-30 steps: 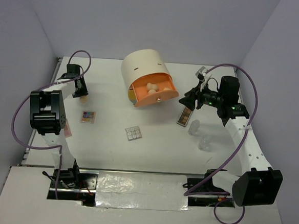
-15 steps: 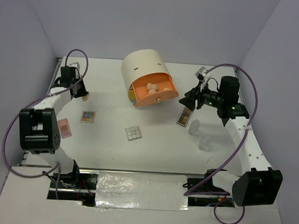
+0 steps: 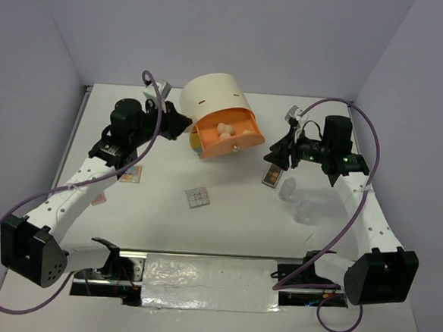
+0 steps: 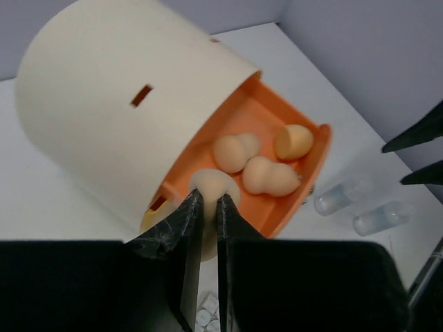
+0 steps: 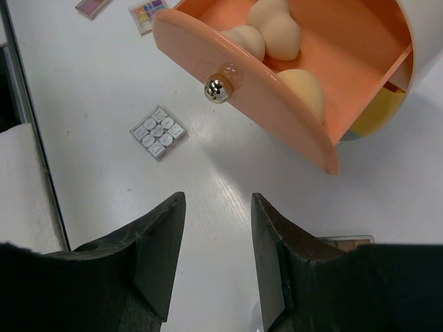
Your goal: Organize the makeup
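**A:** While the left gripper (image 4: pixel 205 202) hangs by the orange drawer (image 4: pixel 315 162), has it got anything?

**B:** Yep, jaws nearly closed, pinching a peach sponge (image 4: pixel 214 181) right at the tips. Meanwhile the right gripper (image 5: pixel 216 202) sits half open, empty, facing that drawer.

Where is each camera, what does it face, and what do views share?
Top external: above, behind the arms, facing down on the white table; left hand and right hand show.
Left wrist: on the left arm, facing the cream cylindrical unit's open orange drawer; its fingers pinch a peach egg-shaped sponge.
Right wrist: on the right arm, facing down at the drawer front; its open fingers show.
Shared: both wrist views show the drawer's sponges.
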Robot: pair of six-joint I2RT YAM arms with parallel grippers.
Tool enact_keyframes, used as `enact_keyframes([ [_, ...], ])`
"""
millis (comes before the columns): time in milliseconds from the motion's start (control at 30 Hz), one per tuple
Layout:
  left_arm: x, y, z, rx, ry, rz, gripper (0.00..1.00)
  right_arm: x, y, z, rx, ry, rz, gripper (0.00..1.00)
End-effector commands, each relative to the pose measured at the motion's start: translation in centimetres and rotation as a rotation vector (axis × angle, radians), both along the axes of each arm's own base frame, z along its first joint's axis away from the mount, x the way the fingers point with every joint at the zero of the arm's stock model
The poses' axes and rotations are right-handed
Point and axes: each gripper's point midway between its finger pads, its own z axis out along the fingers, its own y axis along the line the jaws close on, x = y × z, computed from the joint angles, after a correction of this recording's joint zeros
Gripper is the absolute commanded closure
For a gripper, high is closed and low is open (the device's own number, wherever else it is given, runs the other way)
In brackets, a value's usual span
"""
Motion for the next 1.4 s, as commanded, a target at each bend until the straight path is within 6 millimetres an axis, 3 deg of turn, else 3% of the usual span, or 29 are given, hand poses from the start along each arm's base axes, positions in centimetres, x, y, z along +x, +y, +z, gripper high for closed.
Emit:
enact_keyframes([
  [0, -0.1, -3.3, 5.2, -0.025, -0.163, -0.084, 0.97, 0.0, 0.1, 1.7, 0.008, -0.051, 0.029, 0.50],
  [167, 1.2, -7.4, 4.0, 0.016, -0.140, -0.129, 0.96, -0.1, 0.0, 1.6, 0.006, -0.050, 0.021, 0.54],
  [333, 2.4, -9.8, 2.9, 0.062, -0.123, -0.131, 0.88, -0.1, -0.1, 1.7, 0.004, -0.056, 0.010, 0.54],
  [567, 3.7, -11.7, 3.1, 0.097, -0.129, -0.132, 0.75, 0.2, -0.2, 1.6, -0.003, -0.057, 0.004, 0.52],
  [700, 4.4, -12.4, 2.2, 0.115, -0.100, -0.130, 0.58, 0.4, -0.2, 1.3, -0.007, -0.050, -0.002, 0.50],
  [900, 4.6, -13.1, 1.3, 0.127, -0.061, -0.134, 0.45, 0.6, -0.4, 1.1, -0.044, -0.084, 0.017, 0.48],
  [1100, 4.7, -12.9, 2.7, 0.122, -0.077, -0.120, 0.36, -0.9, 0.5, 0.0, -0.135, -0.171, 0.188, 0.44],
  [1267, 4.3, -12.2, 5.7, 0.102, -0.108, -0.094, 0.26, -2.0, 1.3, -1.9, -0.296, -0.385, 0.410, 0.42],
  [1367, 3.6, -11.6, 7.8, 0.069, -0.132, -0.083, 0.27, -2.0, 2.0, -3.2, -0.401, -0.467, 0.493, 0.42],
])
